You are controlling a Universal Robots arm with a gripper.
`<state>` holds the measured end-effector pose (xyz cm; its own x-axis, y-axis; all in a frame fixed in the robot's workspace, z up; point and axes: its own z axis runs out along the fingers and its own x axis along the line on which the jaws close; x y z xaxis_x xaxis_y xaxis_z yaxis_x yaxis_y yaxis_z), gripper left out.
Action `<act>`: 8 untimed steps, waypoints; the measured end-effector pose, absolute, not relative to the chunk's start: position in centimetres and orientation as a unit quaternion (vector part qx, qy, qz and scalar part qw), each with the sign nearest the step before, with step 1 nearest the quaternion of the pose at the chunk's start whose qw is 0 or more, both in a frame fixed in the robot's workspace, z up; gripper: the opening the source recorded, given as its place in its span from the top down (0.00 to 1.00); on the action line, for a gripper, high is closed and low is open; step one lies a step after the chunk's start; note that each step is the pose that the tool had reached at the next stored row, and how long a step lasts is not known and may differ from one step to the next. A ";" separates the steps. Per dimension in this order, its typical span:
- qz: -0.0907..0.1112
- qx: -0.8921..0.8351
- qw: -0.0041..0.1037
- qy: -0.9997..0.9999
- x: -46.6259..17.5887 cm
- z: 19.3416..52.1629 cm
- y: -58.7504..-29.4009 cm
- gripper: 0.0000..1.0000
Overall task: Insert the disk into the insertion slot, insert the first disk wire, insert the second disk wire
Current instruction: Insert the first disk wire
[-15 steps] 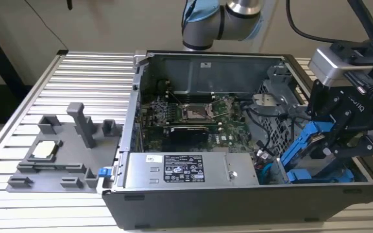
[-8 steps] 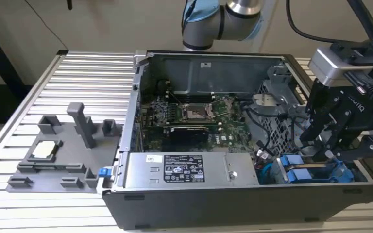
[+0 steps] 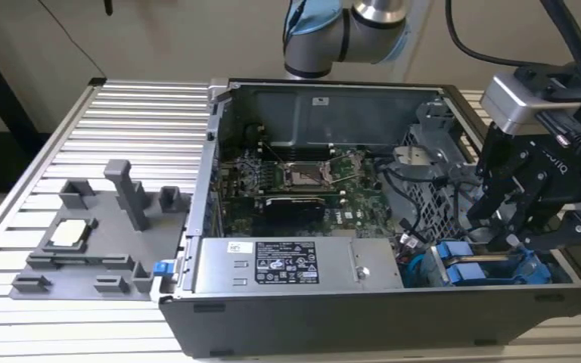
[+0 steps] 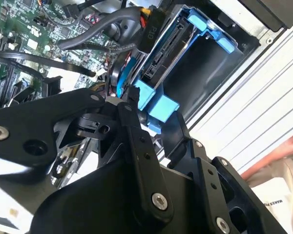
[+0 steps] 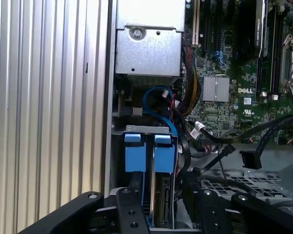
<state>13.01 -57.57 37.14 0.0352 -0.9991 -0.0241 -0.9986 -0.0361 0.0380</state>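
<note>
The exterior view gives us the whole scene: one open dark computer case [image 3: 371, 325] on the ribbed aluminium worktop [image 3: 139, 121]. The black hand [image 3: 520, 238] hangs over the case's corner, just beside the perforated grey metal drive cage with the insertion slot [image 3: 430, 193]. Directly beneath the hand, down in that cage, sits the silver-grey disk in its bright blue plastic carrier [image 3: 492, 268]. Well apart from the hand, past the one grey labelled power supply box [image 3: 290, 265], one grey fixture block [image 3: 99, 227] lies on the worktop.

Now the first wrist view takes us in close. We count two blue tabs [image 5: 135, 153] side by side just beyond the hand [image 5: 168, 200], with the disk's metal edge [image 5: 163, 207] below one of them. One black flat plug [image 5: 250, 159] on its cable is near the hand, apart from the disk.

The second wrist view adds the disk's connector edge [image 4: 161, 56] and a blue tab [image 4: 158, 108] right against the hand [image 4: 154, 114]. Clamped on the carrier or merely around it? We cannot tell.
</note>
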 end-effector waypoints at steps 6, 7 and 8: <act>-0.048 0.719 -0.041 -0.692 13.0 37.1 -57.6 0.53; -0.053 0.719 -0.050 -0.692 13.0 37.1 -57.6 0.53; -0.057 0.718 -0.058 -0.691 13.0 37.1 -57.6 0.53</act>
